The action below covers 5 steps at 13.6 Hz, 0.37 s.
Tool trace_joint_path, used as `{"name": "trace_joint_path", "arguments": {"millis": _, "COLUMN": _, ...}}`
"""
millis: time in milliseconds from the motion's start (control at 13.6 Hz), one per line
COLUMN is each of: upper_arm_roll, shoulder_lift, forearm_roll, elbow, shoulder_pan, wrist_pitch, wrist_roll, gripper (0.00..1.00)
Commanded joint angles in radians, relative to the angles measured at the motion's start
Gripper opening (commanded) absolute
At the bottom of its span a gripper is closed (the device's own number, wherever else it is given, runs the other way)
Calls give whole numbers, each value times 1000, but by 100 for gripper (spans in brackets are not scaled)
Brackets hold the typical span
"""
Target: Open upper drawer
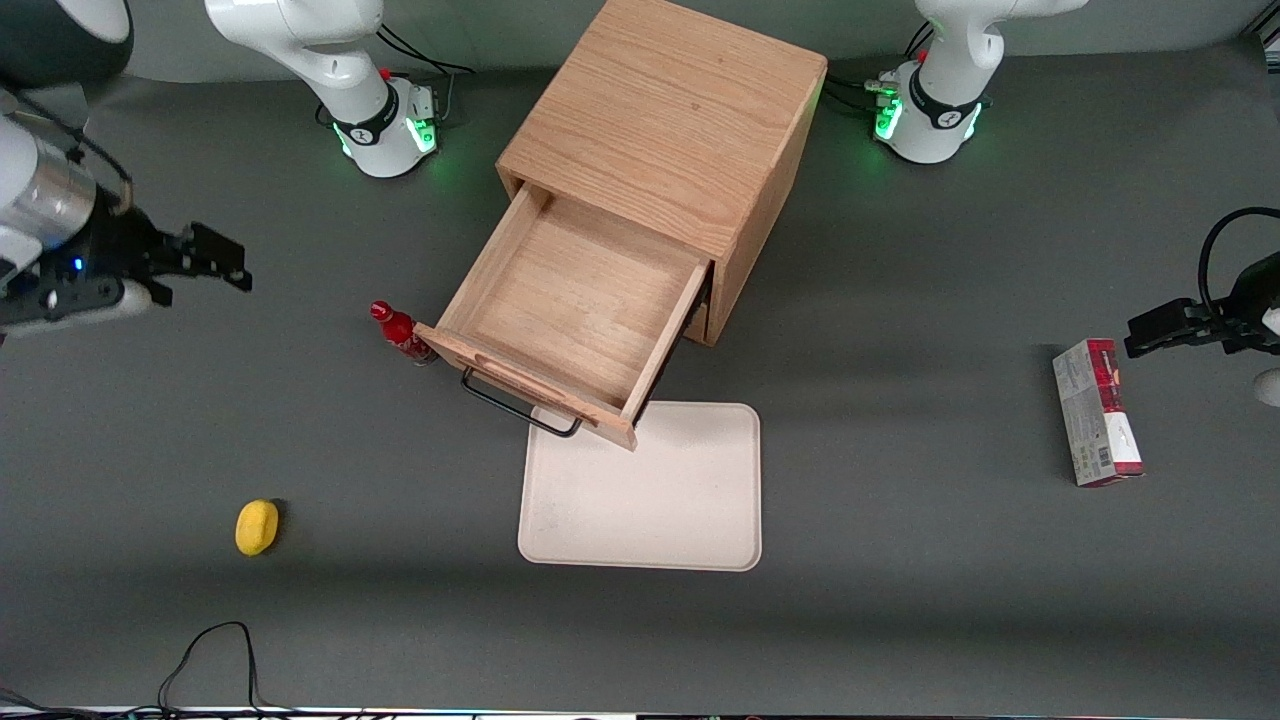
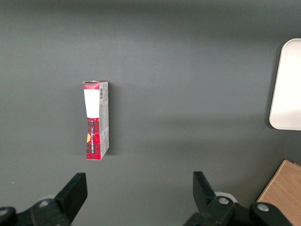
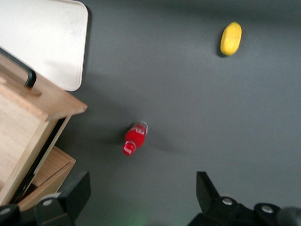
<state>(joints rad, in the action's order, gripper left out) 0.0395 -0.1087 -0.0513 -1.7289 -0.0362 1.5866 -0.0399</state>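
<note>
The oak cabinet (image 1: 670, 120) stands at the middle of the table. Its upper drawer (image 1: 570, 300) is pulled far out toward the front camera and shows an empty wooden inside. The black wire bar handle (image 1: 515, 405) hangs on its front, over the edge of the white tray. My gripper (image 1: 215, 262) is open and empty, raised above the table, well away from the drawer toward the working arm's end. In the right wrist view its open fingers (image 3: 75, 193) frame bare table near the drawer's corner (image 3: 56, 106).
A small red bottle (image 1: 400, 335) stands beside the drawer front, also in the right wrist view (image 3: 134, 139). A white tray (image 1: 650, 500) lies in front of the drawer. A yellow lemon (image 1: 257, 527) lies nearer the camera. A red box (image 1: 1097, 412) lies toward the parked arm's end.
</note>
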Motion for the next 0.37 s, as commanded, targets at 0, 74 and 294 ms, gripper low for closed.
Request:
{"name": "trace_joint_path", "arguments": {"millis": 0, "upper_arm_roll": 7, "shoulder_lift": -48, "forearm_roll": 22, "elbow": -46, "shoulder_pan": -8, "wrist_pitch": 10, "wrist_roll": 38, "gripper": 100}}
{"name": "trace_joint_path", "arguments": {"millis": 74, "upper_arm_roll": 2, "shoulder_lift": -34, "forearm_roll": 21, "elbow": -38, "shoulder_pan": -5, "wrist_pitch": 7, "wrist_roll": 34, "gripper": 100}}
{"name": "trace_joint_path", "arguments": {"millis": 294, "upper_arm_roll": 0, "shoulder_lift": -20, "forearm_roll": 25, "elbow": -15, "shoulder_pan": -5, "wrist_pitch": 13, "wrist_roll": 40, "gripper": 100}}
